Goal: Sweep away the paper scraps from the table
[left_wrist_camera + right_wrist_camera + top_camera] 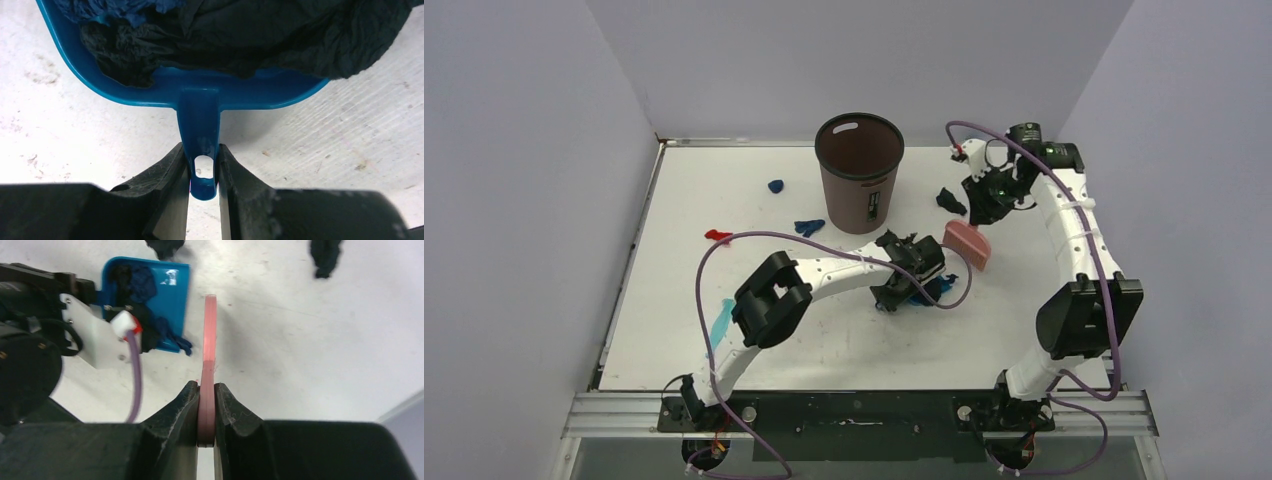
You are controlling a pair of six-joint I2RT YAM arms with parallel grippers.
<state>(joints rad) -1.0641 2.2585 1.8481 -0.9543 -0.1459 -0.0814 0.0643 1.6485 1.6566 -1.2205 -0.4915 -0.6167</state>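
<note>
Partly done: left gripper (203, 170) clamps dustpan (200, 95) handle, dark paper scraps (225, 35) loaded inside; right gripper (206, 405) clamps pink brush (209, 340); others lie loose on table (984, 330), 7 to 9 o'clock of bin (859, 170), one near 3 o'clock.

Your scuffed white counter (984, 330) carries an upright brown waste bin (859, 170) toward its far edge. Left of the bin you have a blue wad (775, 186), a blue scrap (809, 227), a red scrap (718, 236) and, nearer you, a light-blue strip (721, 320). A dark wad (950, 201) lies to the right. The blue dustpan (170, 290) rests mid-counter.
</note>
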